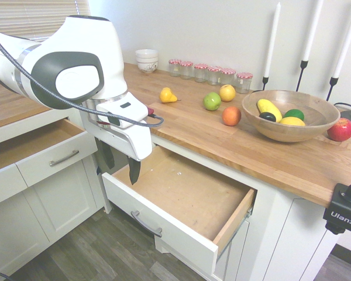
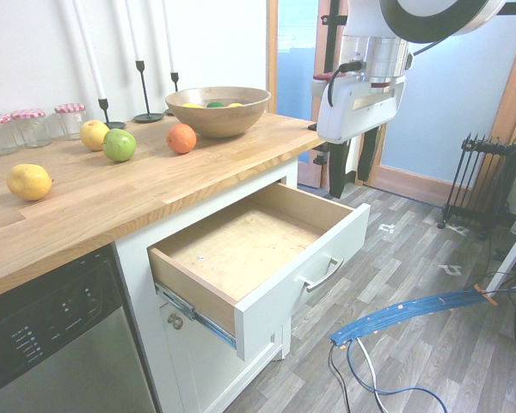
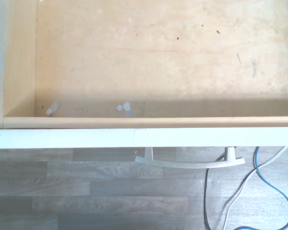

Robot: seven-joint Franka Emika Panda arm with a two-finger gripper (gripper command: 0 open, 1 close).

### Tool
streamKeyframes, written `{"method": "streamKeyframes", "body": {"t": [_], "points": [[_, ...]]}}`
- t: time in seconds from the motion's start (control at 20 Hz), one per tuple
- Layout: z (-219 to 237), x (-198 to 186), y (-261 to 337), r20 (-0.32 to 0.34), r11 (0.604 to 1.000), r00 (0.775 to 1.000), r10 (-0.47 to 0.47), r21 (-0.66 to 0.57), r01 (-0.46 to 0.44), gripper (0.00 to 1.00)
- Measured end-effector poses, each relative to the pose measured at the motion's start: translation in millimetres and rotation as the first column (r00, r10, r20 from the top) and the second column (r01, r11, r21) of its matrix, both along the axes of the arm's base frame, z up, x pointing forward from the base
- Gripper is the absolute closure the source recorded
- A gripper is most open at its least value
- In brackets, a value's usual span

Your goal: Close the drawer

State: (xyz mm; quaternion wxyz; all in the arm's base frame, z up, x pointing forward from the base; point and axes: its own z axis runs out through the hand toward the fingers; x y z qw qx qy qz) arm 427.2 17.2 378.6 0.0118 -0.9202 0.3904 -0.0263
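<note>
Drawer (image 1: 181, 196) pulled fully out from under desk (image 1: 269, 152), directly below hand (image 1: 120, 167), long axis along desk front, handle (image 3: 189, 163) facing floor side, hand released, empty, fingers spread, "Ulanzi" on clamp (image 1: 344, 215).

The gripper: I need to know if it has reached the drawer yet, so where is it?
In the first exterior view the gripper hangs open, pointing down, above the front left corner of the pulled-out drawer, touching neither its front panel nor its handle.

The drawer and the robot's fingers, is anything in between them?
No. In the first exterior view the open fingers hang just above the drawer, near its front corner, with only air between. The drawer holds nothing.
</note>
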Motion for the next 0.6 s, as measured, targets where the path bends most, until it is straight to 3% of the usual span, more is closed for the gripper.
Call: {"method": "streamKeyframes", "body": {"t": [0.6], "points": [[-5.9, -3.1, 0.6, 0.001, 1.000, 1.000, -0.018, 0.008, 0.018, 0.00]]}}
